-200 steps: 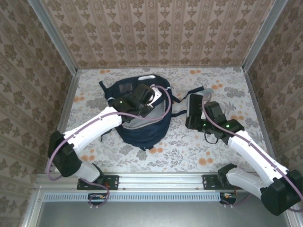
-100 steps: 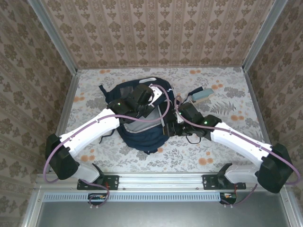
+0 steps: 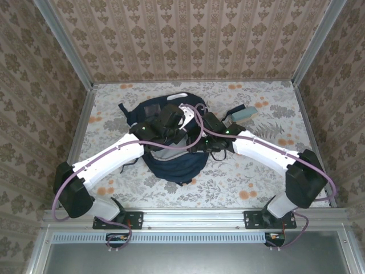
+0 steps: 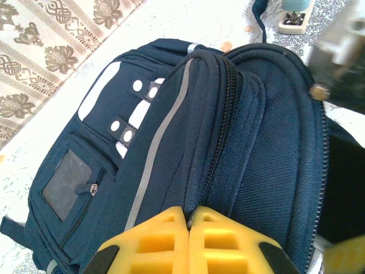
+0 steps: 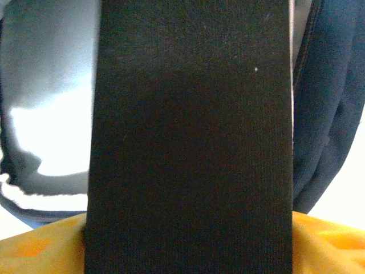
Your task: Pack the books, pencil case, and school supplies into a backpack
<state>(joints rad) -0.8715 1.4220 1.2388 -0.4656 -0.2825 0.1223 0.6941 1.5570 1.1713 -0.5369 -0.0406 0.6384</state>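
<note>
Swung from frame right to centre: right arm, now at backpack (image 3: 171,162) mouth. Centre frame, left tool (image 4: 188,220) clenched on backpack's upper flap. Just right of it, right tool (image 5: 188,242) over opening, dark book (image 5: 191,114) between its fingers; grasping or released, cannot tell. Upper right, teal-grey block (image 3: 242,112) on tabletop (image 3: 228,182).

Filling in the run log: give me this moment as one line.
phase: inserting dark book | left jaws: shut on backpack rim | right jaws: around dark book, grip unclear | book: at backpack opening
</note>
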